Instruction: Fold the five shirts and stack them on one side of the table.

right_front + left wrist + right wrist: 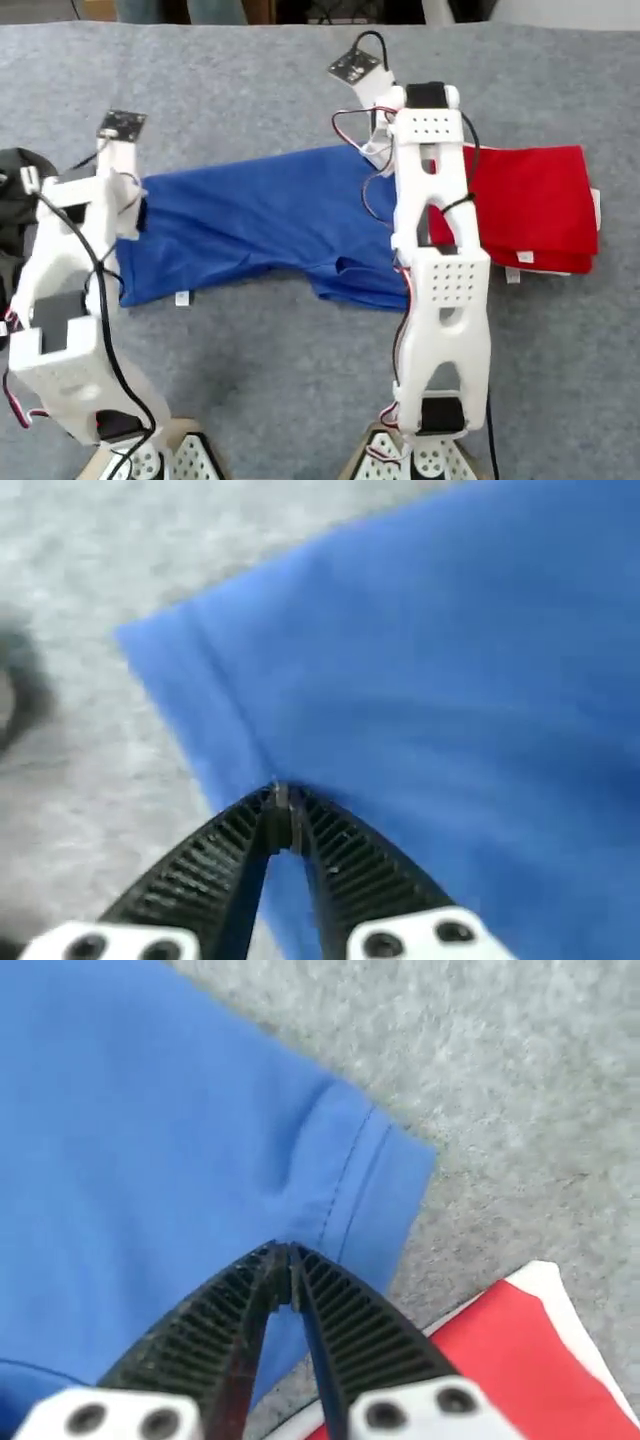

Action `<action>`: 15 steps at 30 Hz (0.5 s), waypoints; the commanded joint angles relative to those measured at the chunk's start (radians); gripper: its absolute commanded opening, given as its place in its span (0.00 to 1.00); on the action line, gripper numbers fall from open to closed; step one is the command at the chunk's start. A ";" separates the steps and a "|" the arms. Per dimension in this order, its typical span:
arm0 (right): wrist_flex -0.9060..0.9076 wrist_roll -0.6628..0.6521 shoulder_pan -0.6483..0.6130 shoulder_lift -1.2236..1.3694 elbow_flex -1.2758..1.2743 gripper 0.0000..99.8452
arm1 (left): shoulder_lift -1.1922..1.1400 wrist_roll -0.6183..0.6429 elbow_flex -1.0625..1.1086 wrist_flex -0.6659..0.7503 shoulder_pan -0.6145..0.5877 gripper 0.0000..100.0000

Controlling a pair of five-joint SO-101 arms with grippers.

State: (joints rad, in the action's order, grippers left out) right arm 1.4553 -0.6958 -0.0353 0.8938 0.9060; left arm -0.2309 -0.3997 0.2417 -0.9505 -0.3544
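Since your left hand [283,815] and right hand [290,1265] each pinch the blue cloth shirt [260,215], you look mid-fold, so carry both edges over together.

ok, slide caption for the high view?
Left gripper and right gripper pinch the blue shirt at opposite ends, folded red shirt alongside.

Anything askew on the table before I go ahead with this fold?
Yes: the blue fabric shirt lies slanted, its near hem bunched into a flap at the end nearer the folded red shirt, which looks tidy.
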 commanded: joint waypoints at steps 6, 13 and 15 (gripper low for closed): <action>0.180 -0.011 0.006 -0.007 0.266 0.01 | 0.164 -0.009 -0.189 -0.270 -0.024 0.03; 0.293 -0.011 -0.005 -0.002 0.386 0.01 | 0.362 -0.002 0.022 -0.273 0.038 0.03; 0.252 -0.011 -0.005 0.027 0.375 0.01 | 0.417 0.018 0.120 -0.267 0.070 0.03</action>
State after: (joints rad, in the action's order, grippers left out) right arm 1.7331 -0.6989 -0.0338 0.9045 1.2421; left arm 0.0790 -0.3982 0.2647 -1.2206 -0.3284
